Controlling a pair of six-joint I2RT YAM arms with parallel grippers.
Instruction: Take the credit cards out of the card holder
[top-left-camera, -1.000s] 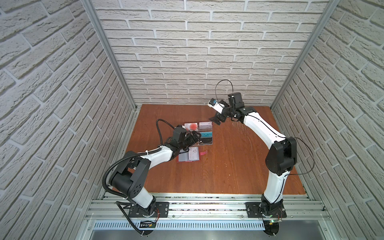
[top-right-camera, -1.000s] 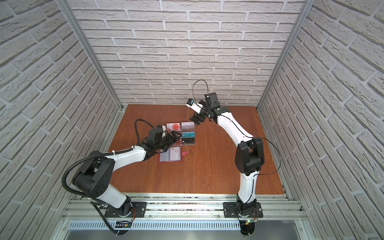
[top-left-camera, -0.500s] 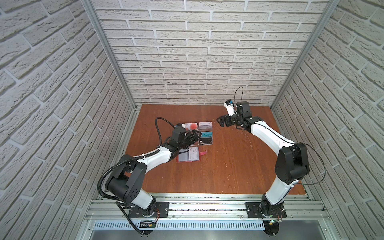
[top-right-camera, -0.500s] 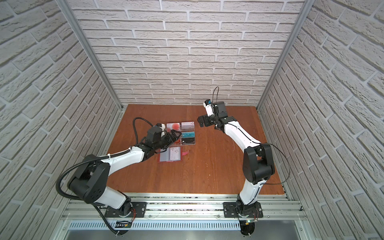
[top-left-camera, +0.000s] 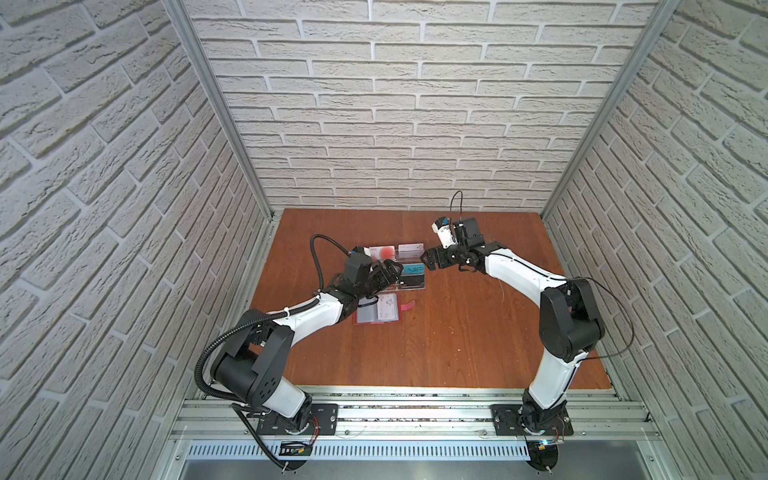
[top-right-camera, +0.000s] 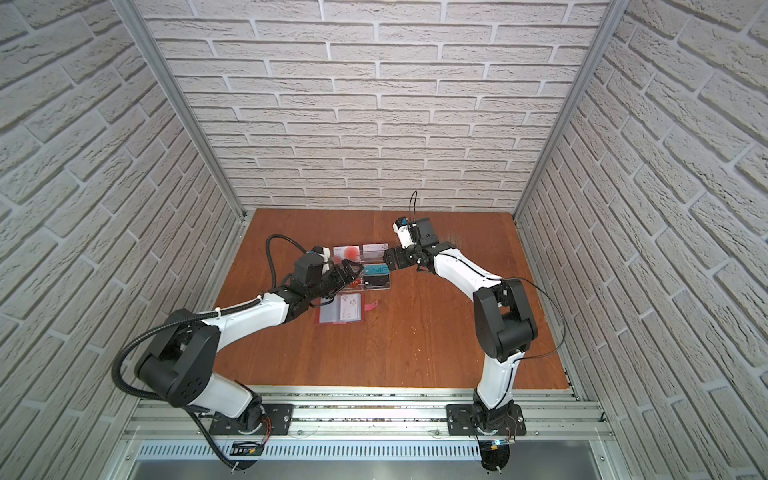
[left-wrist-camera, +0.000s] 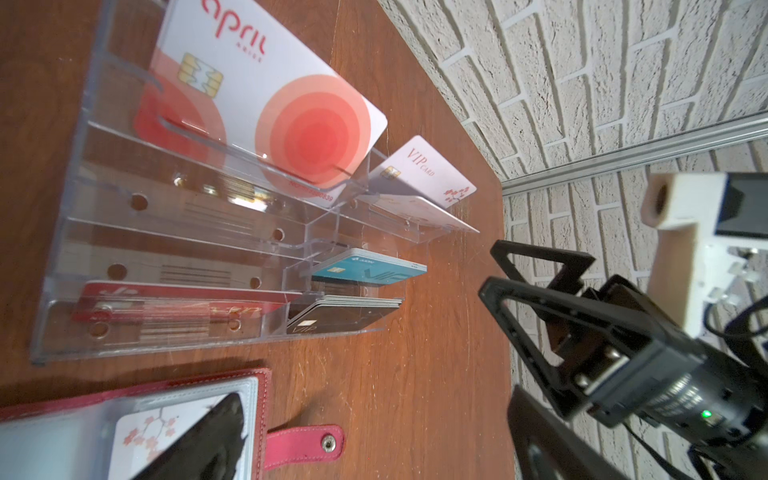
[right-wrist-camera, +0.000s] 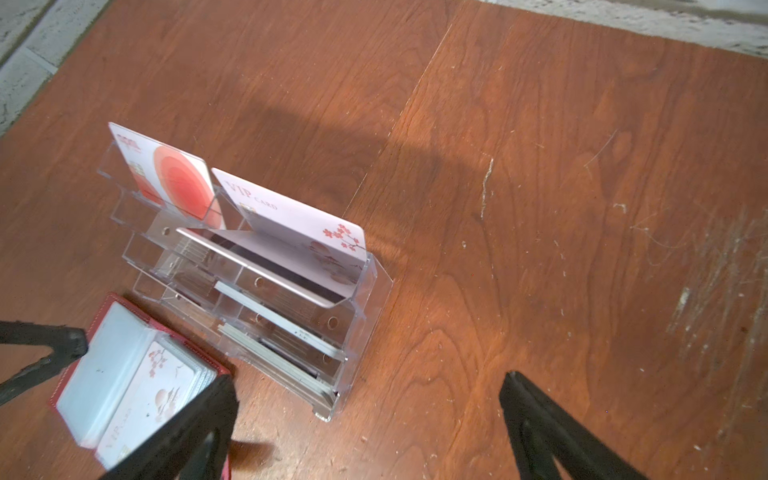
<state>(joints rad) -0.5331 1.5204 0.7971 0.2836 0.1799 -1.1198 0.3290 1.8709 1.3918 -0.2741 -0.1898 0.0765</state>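
The red card holder (top-left-camera: 360, 322) (top-right-camera: 321, 322) lies open on the table, its snap tab (left-wrist-camera: 307, 444) out to the side. A white credit card with blossom marks (left-wrist-camera: 145, 432) (right-wrist-camera: 153, 390) sits in a clear sleeve. My left gripper (top-left-camera: 397, 272) (left-wrist-camera: 374, 436) hovers open over the holder's far edge, holding nothing. My right gripper (top-left-camera: 428, 262) (right-wrist-camera: 365, 407) is open and empty by the right end of the acrylic rack (top-left-camera: 420, 287). The rack holds a white card with red circles (left-wrist-camera: 291, 104), a white VIP card (left-wrist-camera: 424, 174) and a teal VIP card (left-wrist-camera: 365, 268).
A dark card (left-wrist-camera: 340, 316) and a red card (left-wrist-camera: 166, 297) lie in the rack's lowest tier. The wooden table (top-left-camera: 457, 340) is walled by brick-pattern panels on three sides, with a metal rail along the front. The two grippers are close together over the rack.
My right gripper has come down and forward, from behind the rack to its right end. The left arm has barely moved. Both grippers stay open.
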